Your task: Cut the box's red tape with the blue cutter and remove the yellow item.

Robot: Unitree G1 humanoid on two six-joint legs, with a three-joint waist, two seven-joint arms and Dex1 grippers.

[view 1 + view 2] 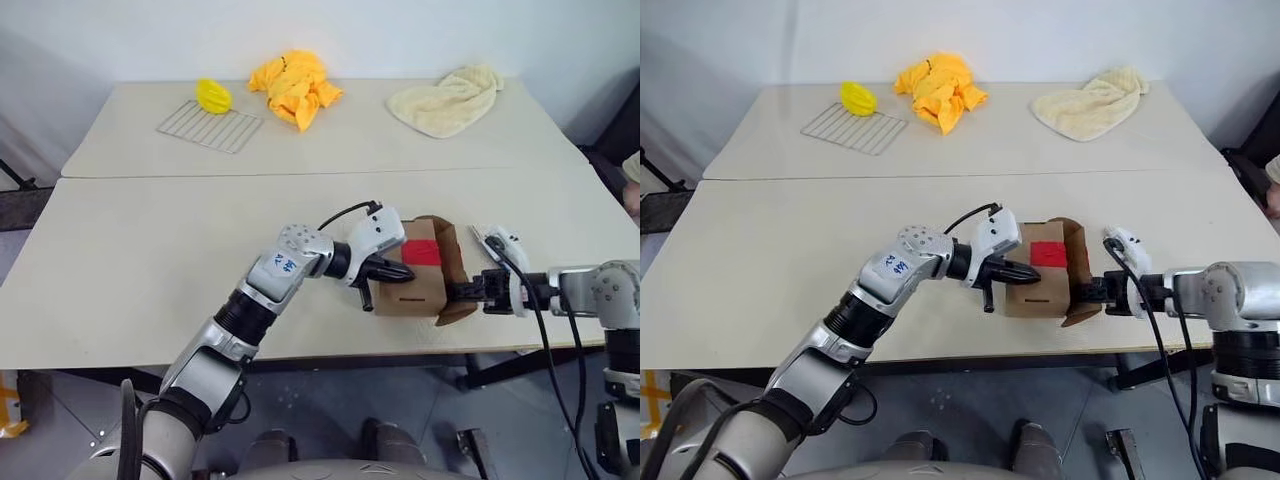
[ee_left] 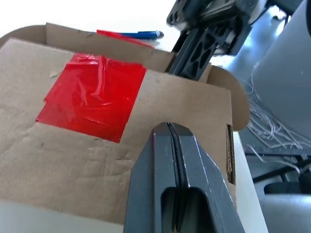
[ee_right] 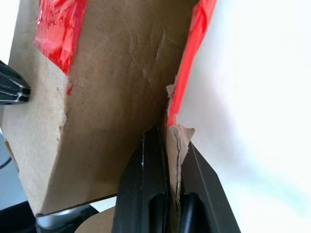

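Right gripper (image 3: pixel 167 138) clamped on box (image 1: pixel 415 285) flap, left gripper (image 2: pixel 170 133) closed against box.

The left arm reaches forward and bends rightward at the wrist, its left gripper (image 1: pixel 392 272) pointing right and slightly down, fingers pressed together. The right arm comes in from the right, its right gripper (image 1: pixel 462 292) pointing left, fingers (image 3: pixel 146 194) pinched on a cardboard flap (image 3: pixel 176 145).
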